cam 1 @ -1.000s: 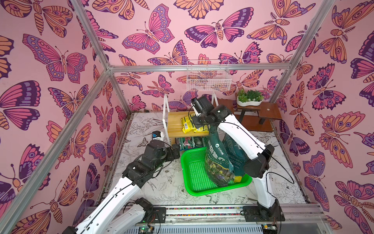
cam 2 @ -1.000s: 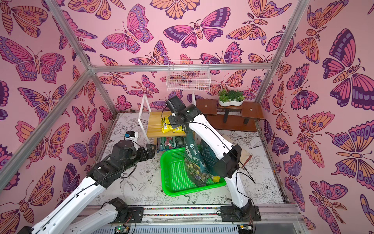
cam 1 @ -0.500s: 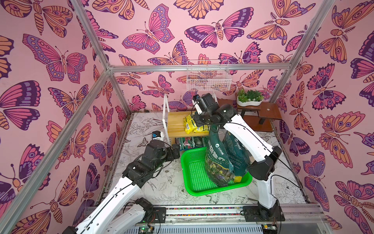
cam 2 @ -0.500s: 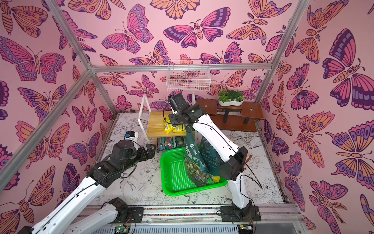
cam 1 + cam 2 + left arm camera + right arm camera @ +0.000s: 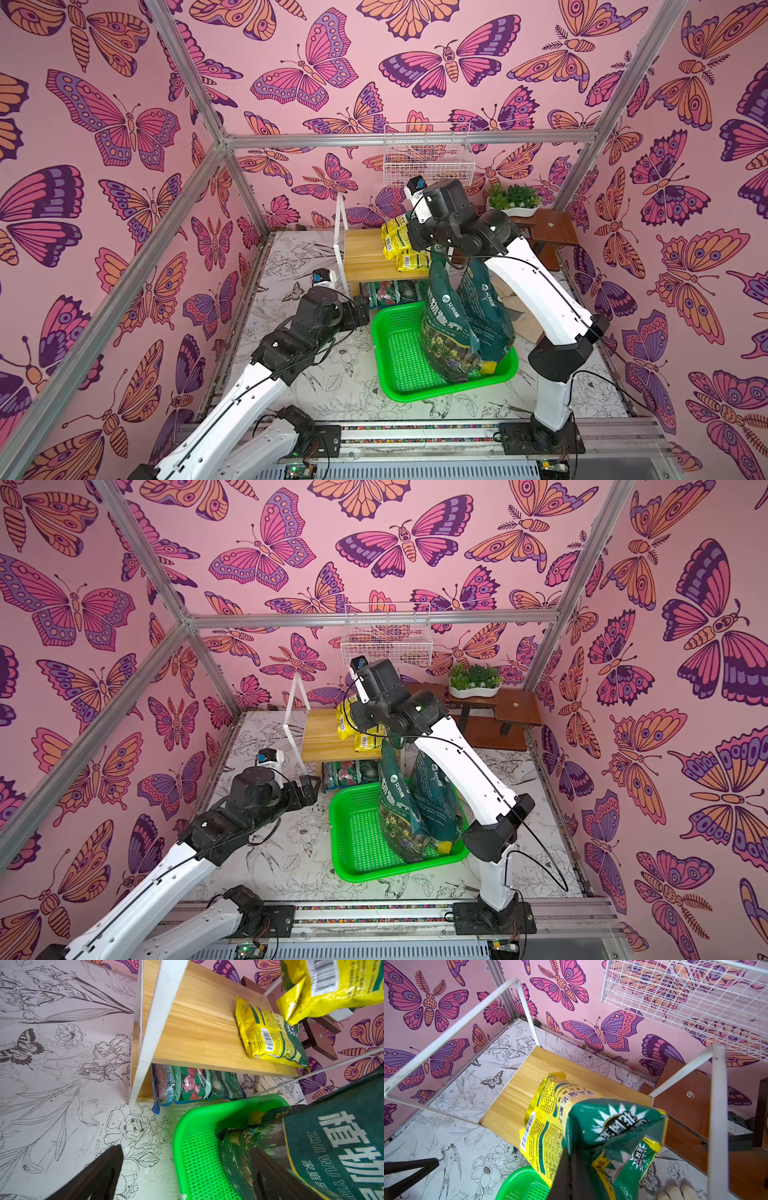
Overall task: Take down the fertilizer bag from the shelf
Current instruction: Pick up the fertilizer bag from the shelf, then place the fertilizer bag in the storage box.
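Now the right pincer (image 5: 569, 1159) grips a yellow fertilizer bag (image 5: 546, 1132), seemingly light, floppy and slick, by its green end above the shelf (image 5: 525, 1076); the left pincer (image 5: 186, 1149) gapes wide.

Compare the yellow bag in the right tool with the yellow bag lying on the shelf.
The held yellow bag hangs in the air, pinched in the shut right tool; the lying yellow bag rests flat on the shelf's top board, untouched. The held one is creased at the grip; the lying one looks flat. Both are yellow with green print and a barcode.
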Robot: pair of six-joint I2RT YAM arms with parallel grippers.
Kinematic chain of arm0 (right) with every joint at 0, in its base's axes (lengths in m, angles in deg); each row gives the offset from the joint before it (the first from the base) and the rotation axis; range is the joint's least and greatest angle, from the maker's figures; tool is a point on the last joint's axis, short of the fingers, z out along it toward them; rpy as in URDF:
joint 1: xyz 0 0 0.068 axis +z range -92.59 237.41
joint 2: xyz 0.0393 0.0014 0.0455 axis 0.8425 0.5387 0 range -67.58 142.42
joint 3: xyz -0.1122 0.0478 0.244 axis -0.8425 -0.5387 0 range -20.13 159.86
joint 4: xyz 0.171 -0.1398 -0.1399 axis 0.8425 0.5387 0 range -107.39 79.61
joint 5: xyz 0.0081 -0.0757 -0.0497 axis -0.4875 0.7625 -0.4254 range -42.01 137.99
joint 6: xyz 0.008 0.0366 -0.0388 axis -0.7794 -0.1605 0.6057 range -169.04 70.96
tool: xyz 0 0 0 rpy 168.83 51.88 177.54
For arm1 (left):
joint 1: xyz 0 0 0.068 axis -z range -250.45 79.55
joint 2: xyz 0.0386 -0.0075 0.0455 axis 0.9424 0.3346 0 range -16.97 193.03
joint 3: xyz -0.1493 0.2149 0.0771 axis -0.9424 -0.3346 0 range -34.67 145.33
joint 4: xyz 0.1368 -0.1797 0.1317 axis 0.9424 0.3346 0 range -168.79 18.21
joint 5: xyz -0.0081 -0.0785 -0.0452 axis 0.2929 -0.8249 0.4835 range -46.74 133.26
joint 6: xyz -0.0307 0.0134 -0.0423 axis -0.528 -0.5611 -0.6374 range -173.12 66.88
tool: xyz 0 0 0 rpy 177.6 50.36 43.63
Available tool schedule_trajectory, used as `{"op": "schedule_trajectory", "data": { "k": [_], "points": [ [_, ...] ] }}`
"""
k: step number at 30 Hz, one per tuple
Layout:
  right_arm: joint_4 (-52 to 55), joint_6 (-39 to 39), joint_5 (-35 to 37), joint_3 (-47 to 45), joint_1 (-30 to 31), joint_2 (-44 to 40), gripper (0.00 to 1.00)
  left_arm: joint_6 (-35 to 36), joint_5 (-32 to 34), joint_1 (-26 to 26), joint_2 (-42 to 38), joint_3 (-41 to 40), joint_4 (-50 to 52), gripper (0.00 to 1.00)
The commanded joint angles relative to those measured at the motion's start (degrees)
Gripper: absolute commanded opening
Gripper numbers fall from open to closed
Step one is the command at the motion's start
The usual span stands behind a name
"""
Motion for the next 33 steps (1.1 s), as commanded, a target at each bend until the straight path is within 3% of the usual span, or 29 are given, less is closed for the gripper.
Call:
{"op": "schedule_trajectory", "data": {
  "k": [1,6,18,33],
  "points": [
    [-3.87,1.57,1.38,0.87,0.94,-3.14,0.0,-0.51,-0.19,-0.37,-0.06,-0.56,-0.55,1.0],
    [-3.05,3.42,3.21,0.84,2.71,-4.75,0.0,-0.63,0.35,-0.35,-0.22,-0.65,-0.48,1.0],
    [1.97,10.84,17.22,-2.51,12.26,-10.89,0.0,-1.01,2.39,-0.95,-0.8,-1.26,-0.43,1.0],
    [6.71,9.77,25.05,-14.36,24.62,-15.95,0.0,-2.55,-0.71,-5.36,-1.41,-1.17,-0.33,1.0]
  ]
}}
